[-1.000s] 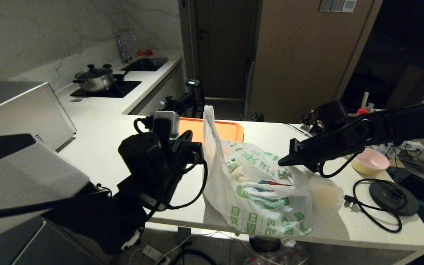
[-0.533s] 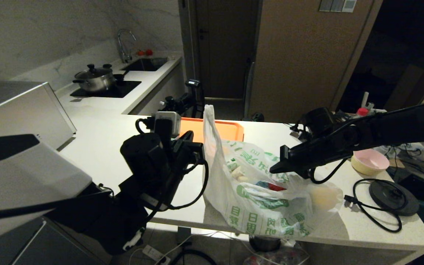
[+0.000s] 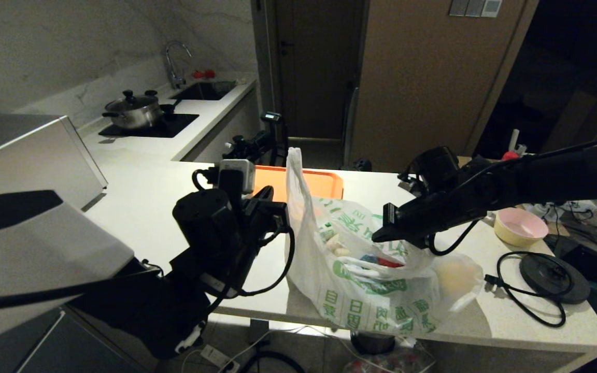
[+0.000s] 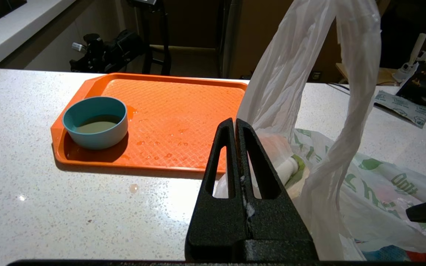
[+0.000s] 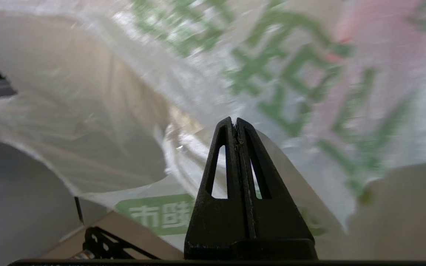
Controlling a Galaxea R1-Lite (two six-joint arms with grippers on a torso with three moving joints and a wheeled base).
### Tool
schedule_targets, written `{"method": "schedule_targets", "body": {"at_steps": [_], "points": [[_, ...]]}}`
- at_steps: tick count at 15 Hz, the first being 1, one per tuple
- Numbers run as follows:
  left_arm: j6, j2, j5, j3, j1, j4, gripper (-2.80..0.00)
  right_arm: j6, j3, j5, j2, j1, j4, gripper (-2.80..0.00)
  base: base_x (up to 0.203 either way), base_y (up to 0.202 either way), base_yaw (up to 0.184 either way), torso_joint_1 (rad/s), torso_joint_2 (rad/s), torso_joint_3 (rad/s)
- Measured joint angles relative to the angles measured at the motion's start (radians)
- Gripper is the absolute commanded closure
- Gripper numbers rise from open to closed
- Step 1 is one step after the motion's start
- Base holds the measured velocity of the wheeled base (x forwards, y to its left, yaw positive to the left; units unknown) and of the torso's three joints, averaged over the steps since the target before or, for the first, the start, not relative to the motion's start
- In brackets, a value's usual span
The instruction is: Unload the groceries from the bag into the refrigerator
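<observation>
The task looks to be at its very start: the crinkly translucent white plastic shopping bag with green characters (image 3: 376,274) sits full at the lower centre of the head view, on the near edge of the pale speckled stone counter (image 3: 138,207), with nothing yet taken out as far as can be seen. Through its open mouth show the groceries, among them a white bottle with a green label (image 4: 288,168), some pale beige lumps (image 3: 336,243) and something red and blue. The left gripper (image 3: 281,210), its black fingers pressed flat together with nothing between them, hovers just beside the bag's left wall, below the upright tie handle (image 3: 294,171). The right gripper (image 3: 376,237), likewise closed and empty, points at the bag's upper right rim, its tip at or very near the plastic; whether it touches cannot be told. Behind the bag, at mid-frame, lies a flat orange plastic tray (image 4: 183,111) carrying a small teal bowl (image 4: 95,122). No refrigerator can be made out with certainty. By my judgement everything remains: opening the bag, lifting out each item, and carrying it to the fridge.
</observation>
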Motion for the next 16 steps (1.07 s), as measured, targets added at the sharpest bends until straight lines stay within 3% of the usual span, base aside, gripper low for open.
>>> {"method": "schedule_targets", "body": {"at_steps": [8, 16], "points": [[-0.016, 0.002, 0.000, 0.005, 0.000, -0.003, 0.00, 0.003, -0.101, 0.000, -0.001, 0.045, 0.069, 0.00, 0.000, 0.000, 0.000, 0.000, 0.00, 0.000], [-0.044, 0.008, 0.001, 0.019, 0.000, -0.005, 0.00, 0.031, -0.069, -0.003, 0.040, 0.074, 0.067, 0.00, 0.000, 0.000, 0.000, 0.000, 0.00, 0.000]]}}
